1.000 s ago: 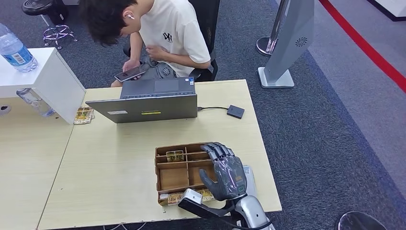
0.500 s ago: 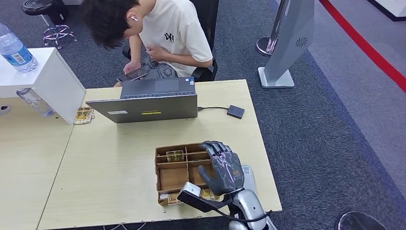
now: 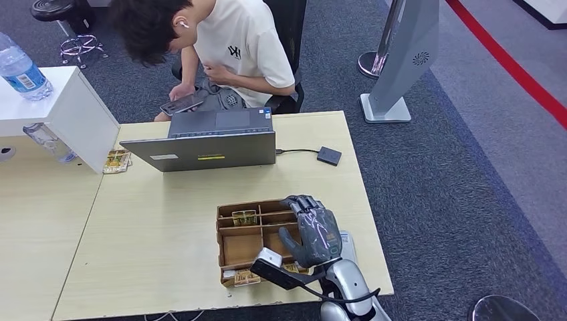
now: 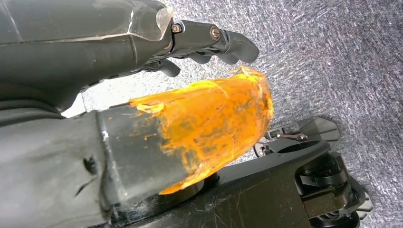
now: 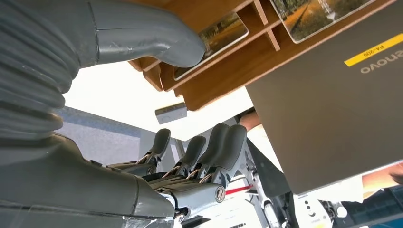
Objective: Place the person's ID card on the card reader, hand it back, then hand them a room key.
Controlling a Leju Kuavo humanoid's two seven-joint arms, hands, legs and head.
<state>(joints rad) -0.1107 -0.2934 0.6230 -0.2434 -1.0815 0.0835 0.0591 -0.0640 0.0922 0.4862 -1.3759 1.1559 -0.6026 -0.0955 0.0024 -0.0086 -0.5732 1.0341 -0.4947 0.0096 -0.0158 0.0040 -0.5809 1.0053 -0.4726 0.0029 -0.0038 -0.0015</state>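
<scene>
Hovering over the wooden tray (image 3: 231, 249), the right hand (image 3: 314, 231) is seen with fingers (image 5: 223, 142) apart, nothing held.

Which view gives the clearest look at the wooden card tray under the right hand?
The head view: the wooden card tray shows whole on the table, compartments and cards visible, with the right hand over its right side. The right wrist view shows a close, turned part of its dividers. The left wrist view looks at floor.
</scene>
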